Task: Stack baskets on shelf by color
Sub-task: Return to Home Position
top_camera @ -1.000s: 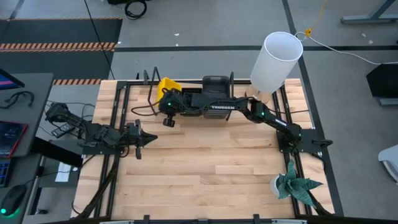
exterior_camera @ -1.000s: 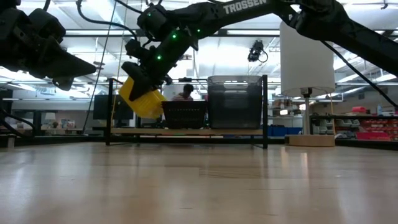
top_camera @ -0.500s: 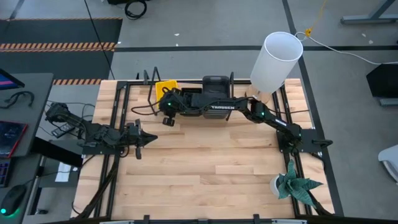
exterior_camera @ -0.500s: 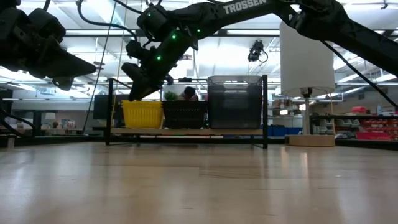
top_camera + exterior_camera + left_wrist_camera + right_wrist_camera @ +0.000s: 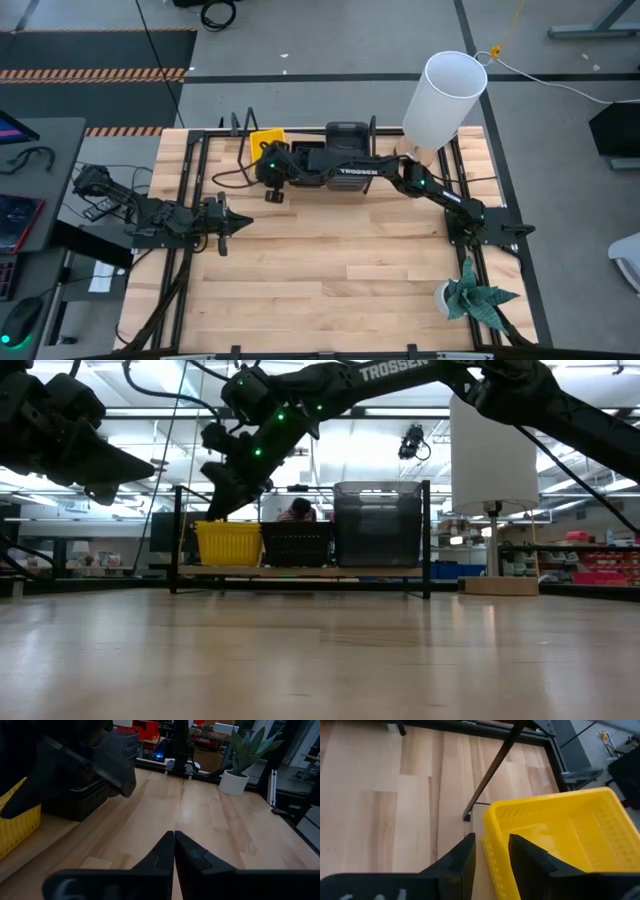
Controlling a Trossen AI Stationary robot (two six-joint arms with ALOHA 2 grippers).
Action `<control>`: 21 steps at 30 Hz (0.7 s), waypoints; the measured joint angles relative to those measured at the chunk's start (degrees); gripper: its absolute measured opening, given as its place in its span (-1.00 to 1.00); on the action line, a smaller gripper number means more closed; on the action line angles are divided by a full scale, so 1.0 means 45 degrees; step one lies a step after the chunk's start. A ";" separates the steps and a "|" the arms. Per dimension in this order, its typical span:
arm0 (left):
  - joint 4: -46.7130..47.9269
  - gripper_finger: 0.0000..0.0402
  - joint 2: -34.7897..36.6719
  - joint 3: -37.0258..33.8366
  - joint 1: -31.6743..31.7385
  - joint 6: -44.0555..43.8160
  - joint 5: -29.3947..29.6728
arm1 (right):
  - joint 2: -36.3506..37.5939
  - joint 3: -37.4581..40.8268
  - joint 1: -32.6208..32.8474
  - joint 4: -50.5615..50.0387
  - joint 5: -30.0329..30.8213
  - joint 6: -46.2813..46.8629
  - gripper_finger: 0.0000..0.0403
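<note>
The bright yellow rectangular plastic basket [image 5: 560, 835] is smooth and glossy inside, and its walls are pierced with fine rows of slots. The black mesh-sided plastic basket [image 5: 80, 805] looks matt. The dark grey rounded plastic baskets [image 5: 377, 523] appear smoky and slightly see-through. The light wooden shelf board with black metal wire end frames [image 5: 300, 572] is dull-finished. The slatted pale wood desk [image 5: 340, 260] is smooth, with a soft sheen that catches the light. The jaws of the right gripper [image 5: 491, 838] and left gripper [image 5: 174, 835] are matt dark plastic.
</note>
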State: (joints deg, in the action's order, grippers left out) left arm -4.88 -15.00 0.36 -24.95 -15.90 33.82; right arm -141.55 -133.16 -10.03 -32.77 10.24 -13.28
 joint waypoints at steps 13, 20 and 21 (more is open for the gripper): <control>0.0003 -0.89 0.0000 0.0000 0.0002 0.0000 -0.0005 | 0.0032 -0.0414 -0.0314 -0.2119 0.0047 0.0429 -0.41; 0.0003 -0.91 0.0000 0.0000 0.0005 -0.0005 -0.0005 | 0.0037 -0.0414 -0.0303 -0.2104 0.0469 0.1007 -0.50; 0.0003 -0.93 0.0000 0.0000 0.0004 -0.0005 -0.0005 | 0.0037 -0.0414 -0.0279 -0.2097 0.0466 0.1029 -0.53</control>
State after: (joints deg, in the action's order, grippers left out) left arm -4.86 -15.00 0.36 -24.93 -15.92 33.80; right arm -141.38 -135.02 -11.29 -42.20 12.34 -8.66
